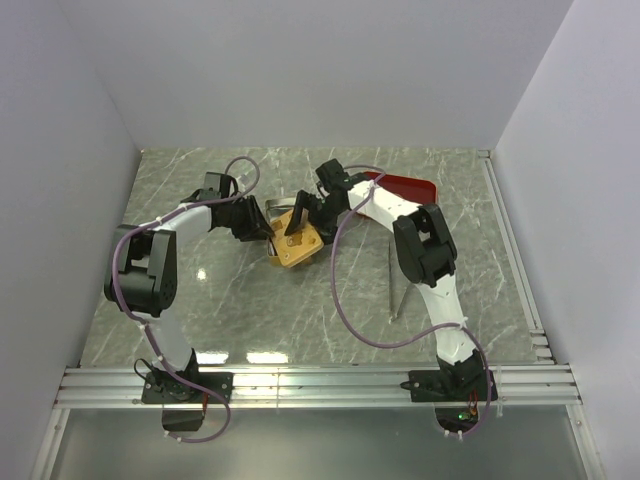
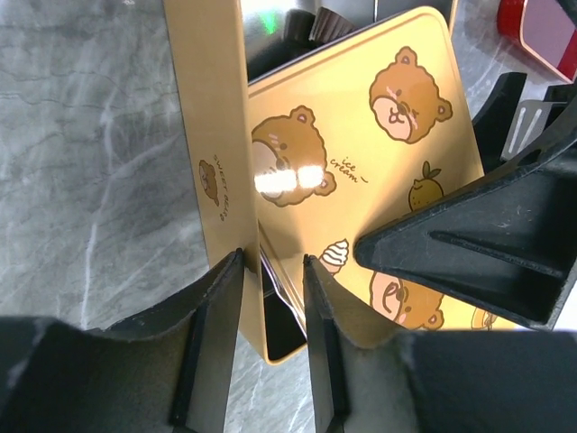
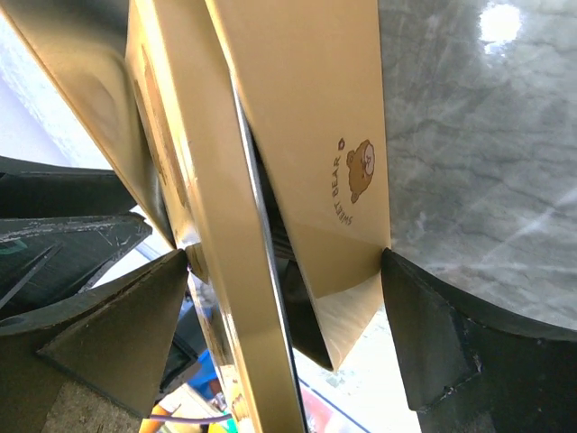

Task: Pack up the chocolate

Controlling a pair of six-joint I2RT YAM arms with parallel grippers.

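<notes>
Two hands meet at the gold tin on the desk.
The left hand squeezes the tin's side wall. The right hand has its fingers wide on both sides of the tin, and it is hard to tell if they press it. The yellow bear lid lies tilted on the tin. One dark chocolate lump peeks out inside the tin, past the lid's edge. A red tray sits to the right of the tin.
</notes>
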